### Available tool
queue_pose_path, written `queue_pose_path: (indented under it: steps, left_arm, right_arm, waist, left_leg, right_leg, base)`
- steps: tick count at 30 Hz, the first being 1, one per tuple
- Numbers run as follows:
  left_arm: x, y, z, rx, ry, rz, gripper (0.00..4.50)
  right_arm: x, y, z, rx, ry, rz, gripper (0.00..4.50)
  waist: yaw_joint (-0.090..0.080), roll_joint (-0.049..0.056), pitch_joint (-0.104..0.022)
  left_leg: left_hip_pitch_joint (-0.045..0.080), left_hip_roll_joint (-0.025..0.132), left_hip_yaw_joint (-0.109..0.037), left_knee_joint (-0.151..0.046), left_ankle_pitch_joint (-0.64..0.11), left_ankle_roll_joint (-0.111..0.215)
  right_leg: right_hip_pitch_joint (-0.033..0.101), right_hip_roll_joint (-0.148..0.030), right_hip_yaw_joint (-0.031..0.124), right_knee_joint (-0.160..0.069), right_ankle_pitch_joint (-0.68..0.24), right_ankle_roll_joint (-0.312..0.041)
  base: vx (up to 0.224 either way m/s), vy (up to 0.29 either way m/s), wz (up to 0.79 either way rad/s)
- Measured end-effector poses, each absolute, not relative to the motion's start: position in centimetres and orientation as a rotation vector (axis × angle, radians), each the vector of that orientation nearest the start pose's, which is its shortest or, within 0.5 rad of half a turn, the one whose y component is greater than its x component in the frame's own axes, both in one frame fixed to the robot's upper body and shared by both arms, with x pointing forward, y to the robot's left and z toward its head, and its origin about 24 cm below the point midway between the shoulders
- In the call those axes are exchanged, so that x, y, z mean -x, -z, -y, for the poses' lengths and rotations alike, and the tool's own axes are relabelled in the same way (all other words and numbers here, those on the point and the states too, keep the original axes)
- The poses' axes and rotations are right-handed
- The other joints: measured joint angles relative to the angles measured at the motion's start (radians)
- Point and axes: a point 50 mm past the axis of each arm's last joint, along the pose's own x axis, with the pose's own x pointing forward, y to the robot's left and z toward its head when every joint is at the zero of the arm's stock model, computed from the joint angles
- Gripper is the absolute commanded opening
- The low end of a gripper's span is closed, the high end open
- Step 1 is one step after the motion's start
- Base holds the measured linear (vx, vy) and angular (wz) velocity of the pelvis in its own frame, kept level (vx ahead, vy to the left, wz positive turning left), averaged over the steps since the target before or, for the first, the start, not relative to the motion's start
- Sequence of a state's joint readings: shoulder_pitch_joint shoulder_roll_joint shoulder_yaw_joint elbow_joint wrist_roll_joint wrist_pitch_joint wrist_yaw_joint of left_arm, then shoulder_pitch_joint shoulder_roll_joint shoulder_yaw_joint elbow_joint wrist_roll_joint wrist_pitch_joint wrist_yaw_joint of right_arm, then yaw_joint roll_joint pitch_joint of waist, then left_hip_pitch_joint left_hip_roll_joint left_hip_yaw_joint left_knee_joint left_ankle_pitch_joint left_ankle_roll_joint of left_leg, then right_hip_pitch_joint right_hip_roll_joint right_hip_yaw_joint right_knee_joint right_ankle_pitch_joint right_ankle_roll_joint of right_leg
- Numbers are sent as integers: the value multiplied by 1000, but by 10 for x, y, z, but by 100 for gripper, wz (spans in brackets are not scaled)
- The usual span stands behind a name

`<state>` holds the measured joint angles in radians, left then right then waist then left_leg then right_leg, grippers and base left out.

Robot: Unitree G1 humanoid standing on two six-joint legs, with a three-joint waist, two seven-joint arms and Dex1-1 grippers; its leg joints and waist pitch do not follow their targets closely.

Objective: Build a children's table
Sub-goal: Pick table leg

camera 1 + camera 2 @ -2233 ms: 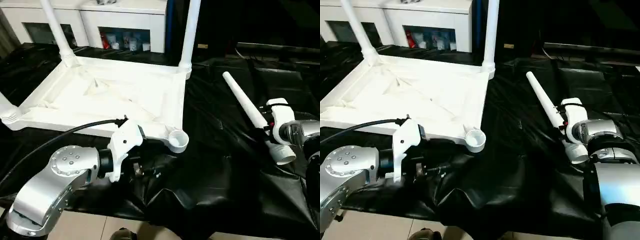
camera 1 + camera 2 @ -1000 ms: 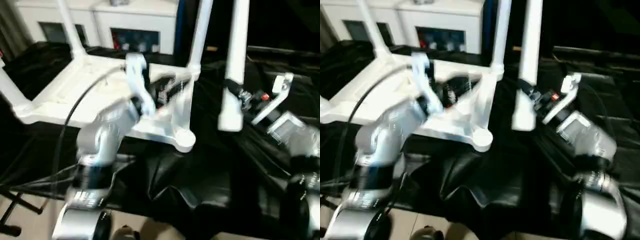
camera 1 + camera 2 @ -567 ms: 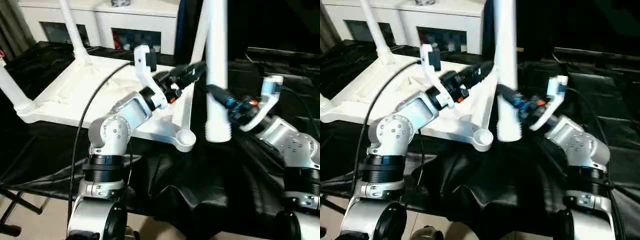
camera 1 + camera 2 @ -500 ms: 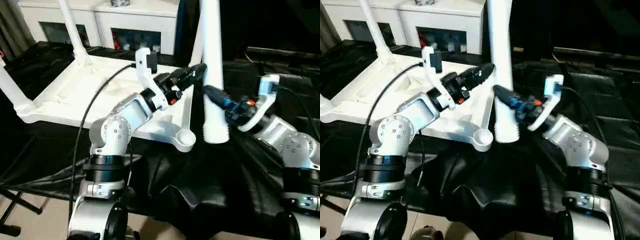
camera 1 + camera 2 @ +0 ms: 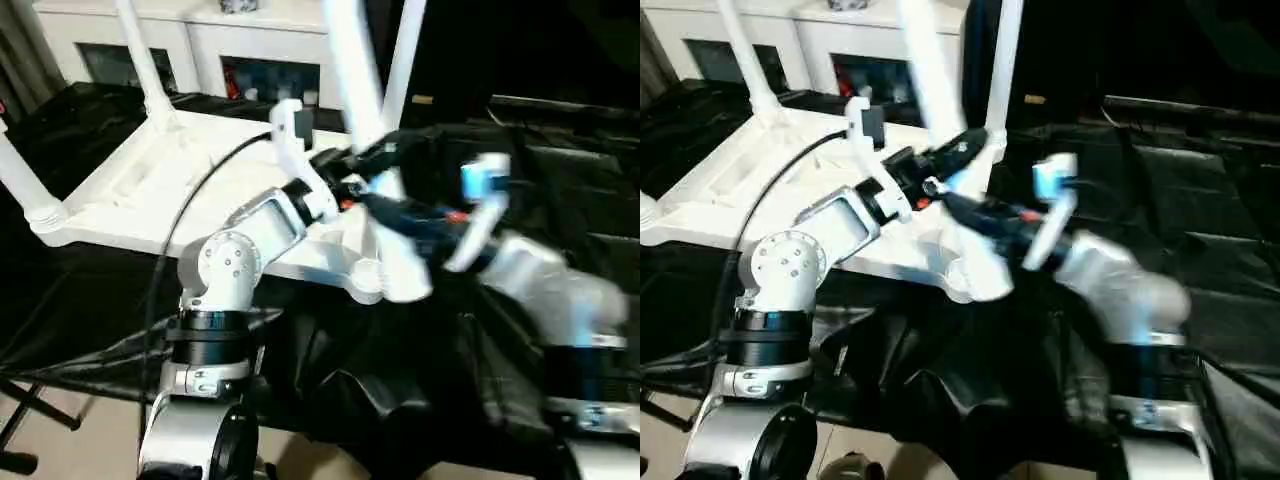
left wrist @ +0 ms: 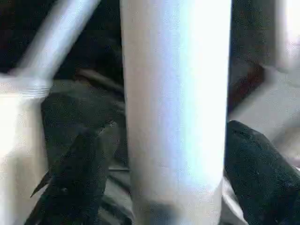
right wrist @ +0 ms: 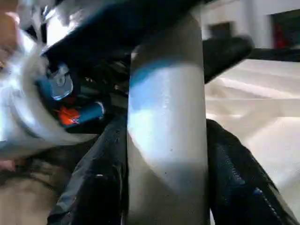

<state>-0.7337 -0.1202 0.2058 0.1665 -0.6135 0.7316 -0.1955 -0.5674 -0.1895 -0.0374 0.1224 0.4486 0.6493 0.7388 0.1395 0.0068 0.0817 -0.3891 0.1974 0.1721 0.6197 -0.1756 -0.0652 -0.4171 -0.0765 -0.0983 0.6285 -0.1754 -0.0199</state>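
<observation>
Cabinet (image 5: pixel 200 40): behind the bench we see glass doors with small red and white things inside, too blurred to name.
Top (image 5: pixel 150 190): upside down on the black sheet (image 5: pixel 560 150), ribs up; we count three legs standing in its corner sockets.
Loose leg (image 5: pixel 360 110): tilted above the near socket (image 5: pixel 366 278), its thick end low and blurred.
Right gripper (image 7: pixel 164 154): we see both fingers clamped against that leg.
Left gripper (image 6: pixel 154 154): fingers straddle the leg with gaps either side, not gripping.
Arms: both reach inward and meet over the top's near corner.
</observation>
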Motion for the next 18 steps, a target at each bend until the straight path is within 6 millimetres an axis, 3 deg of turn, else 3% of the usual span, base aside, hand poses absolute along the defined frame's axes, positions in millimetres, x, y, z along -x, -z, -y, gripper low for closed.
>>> queue_pose_path:
  steps: [7,9,18]
  left_arm:
    - [-355,-167,-72,699,466,-142,304]
    - [-357,-169,-76,703,416,-133,274]
    - [-356,-172,-78,697,377,-118,216]
  right_arm:
    - [-327,-134,70,-72,-810,-82,184]
    - [-327,-134,60,-39,-764,-58,184]
    - [-326,-133,49,28,-731,-23,184]
  waist:
    - [3,0,0]
    - [2,0,0]
    - [1,-1,0]
  left_leg:
    - [-3,0,0,-1,0,0]
    - [-4,-1,0,-1,-1,1]
    - [-4,-1,0,-1,-1,1]
  right_leg:
    - [0,0,0,-5,2,2]
    - [0,0,0,-6,3,1]
    - [0,0,1,-7,3,3]
  base:
    - [0,0,0]
    - [0,0,0]
    - [0,0,0]
